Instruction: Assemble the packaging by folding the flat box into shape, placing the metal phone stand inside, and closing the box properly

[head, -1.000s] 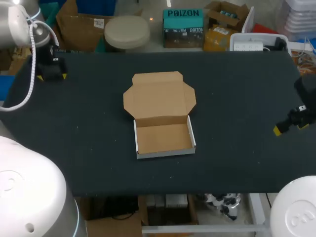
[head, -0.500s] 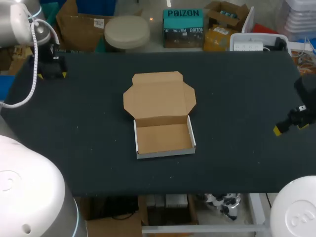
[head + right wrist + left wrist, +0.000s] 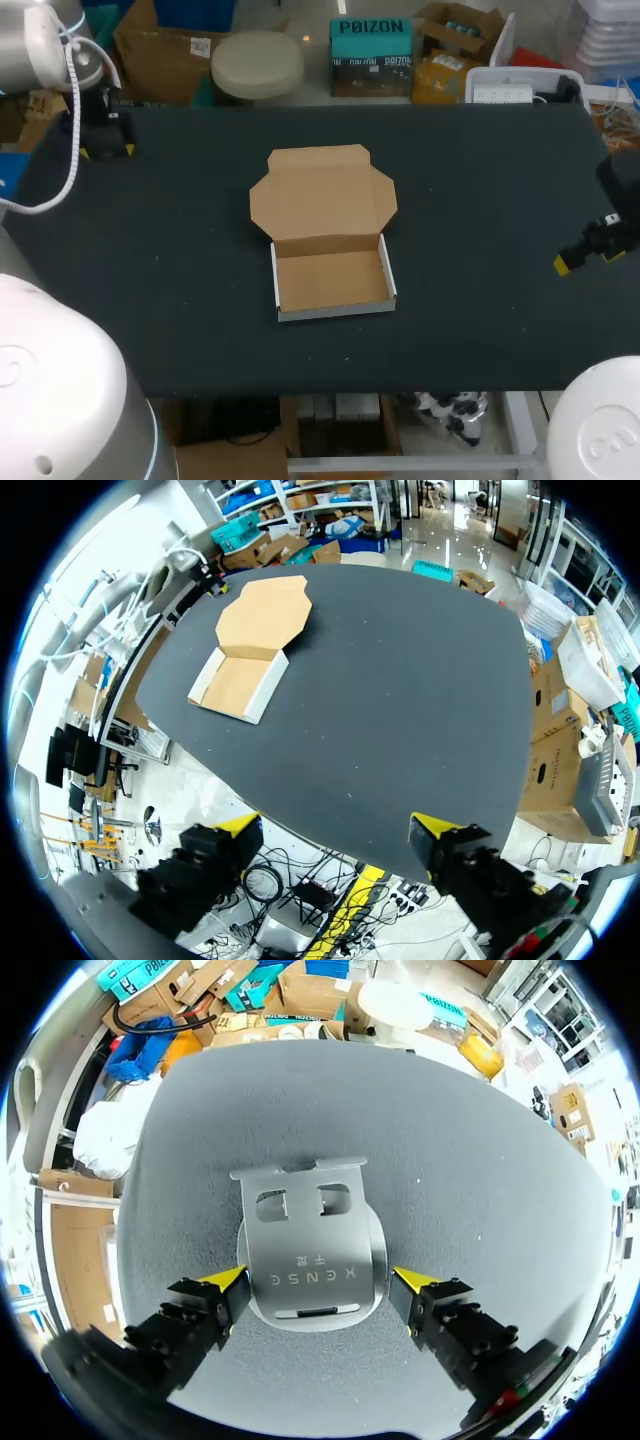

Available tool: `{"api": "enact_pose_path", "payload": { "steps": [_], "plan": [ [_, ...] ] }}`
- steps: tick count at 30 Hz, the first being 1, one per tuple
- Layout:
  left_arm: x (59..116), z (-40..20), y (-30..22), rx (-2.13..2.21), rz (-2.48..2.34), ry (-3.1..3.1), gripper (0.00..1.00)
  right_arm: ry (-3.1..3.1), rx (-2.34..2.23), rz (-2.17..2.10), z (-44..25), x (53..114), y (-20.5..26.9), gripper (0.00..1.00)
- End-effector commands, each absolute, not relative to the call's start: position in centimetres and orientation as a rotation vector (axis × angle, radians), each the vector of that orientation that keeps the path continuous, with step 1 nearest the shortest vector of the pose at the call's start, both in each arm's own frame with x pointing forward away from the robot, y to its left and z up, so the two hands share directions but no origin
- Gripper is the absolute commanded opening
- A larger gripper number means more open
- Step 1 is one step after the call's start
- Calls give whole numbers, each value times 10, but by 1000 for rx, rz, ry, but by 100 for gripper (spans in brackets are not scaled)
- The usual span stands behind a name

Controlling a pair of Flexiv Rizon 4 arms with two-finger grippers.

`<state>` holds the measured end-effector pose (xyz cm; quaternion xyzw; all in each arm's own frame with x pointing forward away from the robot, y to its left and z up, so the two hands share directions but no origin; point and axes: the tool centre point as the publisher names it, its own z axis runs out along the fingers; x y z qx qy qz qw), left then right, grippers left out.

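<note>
- On the table [image 3: 480,200] in the head view, you see the cardboard box [image 3: 330,250] near the middle. Its shallow tray is folded up, and its lid lies flat behind the tray.
- Your left gripper [image 3: 105,148] hangs over the table's far left corner, well apart from the box. Your right gripper [image 3: 575,258] sits at the table's right edge, also well apart from it. From this view you can tell that the left pair of jaws stands open, and the phone stand does not show here.
- In the left wrist view, the metal phone stand [image 3: 310,1230] lies flat on the table between the left gripper's [image 3: 318,1280] fingers. The jaws are spread wide, with a yellow tip just beside each side edge of the stand's rounded base. The slotted end of the stand points away from the gripper.
- In the right wrist view, the right gripper [image 3: 335,830] has its jaws apart with nothing between them. The table's near edge lies just ahead of the tips, and the box [image 3: 250,660] rests far ahead across the table with its lid open.
</note>
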<state>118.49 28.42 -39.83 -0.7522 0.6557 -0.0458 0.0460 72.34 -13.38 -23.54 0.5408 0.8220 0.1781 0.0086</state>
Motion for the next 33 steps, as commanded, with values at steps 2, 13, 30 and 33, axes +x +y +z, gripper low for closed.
{"api": "enact_pose_path", "payload": {
  "steps": [2,13,30,33],
  "plan": [
    [1192,-399,286,-2314,-121,2006,87,2564,1689,551,-235,720,-132,100],
    [1198,-400,288,-2330,-117,1985,87,2564,1689,551,-235,720,-132,100],
    [1204,-403,291,-2352,-99,1956,68,2564,1689,551,-235,720,-132,100],
    [1206,-403,291,-2354,-92,1950,27,2564,1689,551,-235,720,-132,100]
  ]
}}
